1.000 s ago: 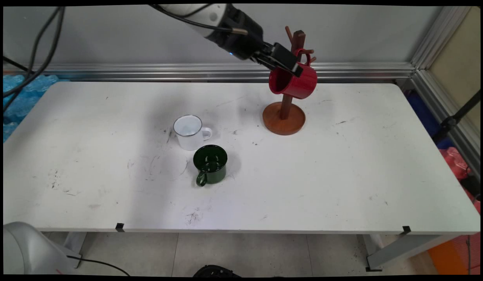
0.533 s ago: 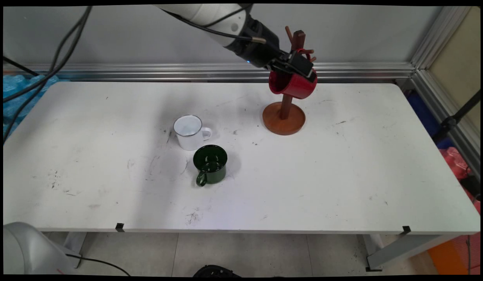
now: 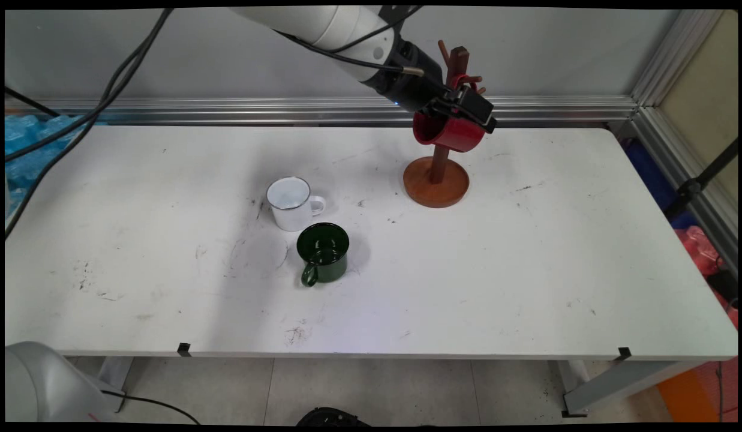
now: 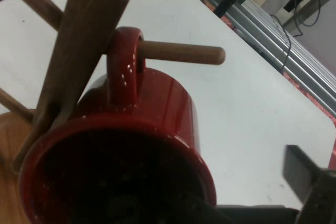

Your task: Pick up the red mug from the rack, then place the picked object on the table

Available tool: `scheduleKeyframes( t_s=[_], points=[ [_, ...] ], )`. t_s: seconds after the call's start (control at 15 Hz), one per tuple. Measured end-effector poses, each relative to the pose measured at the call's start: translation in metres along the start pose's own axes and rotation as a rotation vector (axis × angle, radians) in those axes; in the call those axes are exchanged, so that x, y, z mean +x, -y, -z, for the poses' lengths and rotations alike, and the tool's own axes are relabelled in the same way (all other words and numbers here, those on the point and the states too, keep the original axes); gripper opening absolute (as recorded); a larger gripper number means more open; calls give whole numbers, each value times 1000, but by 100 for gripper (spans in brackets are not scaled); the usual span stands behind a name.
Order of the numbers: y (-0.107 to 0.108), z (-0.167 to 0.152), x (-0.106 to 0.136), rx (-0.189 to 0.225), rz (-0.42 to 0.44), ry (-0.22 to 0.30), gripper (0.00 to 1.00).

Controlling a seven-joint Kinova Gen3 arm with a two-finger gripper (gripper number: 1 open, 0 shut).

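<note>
Hanging by its handle on a wooden peg of the brown wooden mug tree (image 3: pixel 437 174), the glossy red enamel mug (image 3: pixel 451 133) looks stiff, light and slippery. Your black two-finger gripper (image 3: pixel 466 112) straddles its rim wall; it is wide open and not clamping yet, though the rim seems the handiest hold.

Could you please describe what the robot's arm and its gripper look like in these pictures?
The arm is a rounded, glossy white tube ending in a black wrist section. Thin black cables run along it, and more hang at the left. The gripper is black, with blocky, angular fingers.

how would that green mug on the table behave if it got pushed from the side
The green mug looks rigid and glossy, so it would probably slide on the smooth table rather than tip, being squat. Its handle sticks out, so an off-centre push might spin it.
</note>
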Motion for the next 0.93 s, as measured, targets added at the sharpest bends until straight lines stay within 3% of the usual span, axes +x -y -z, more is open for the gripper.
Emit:
scheduleKeyframes(
  t_s=[0.07, 0.93],
  points=[
    [0, -2, 0, 0, 3, -1, 0],
    [0, -16, -7, 10, 14, 2, 0]
  ],
)
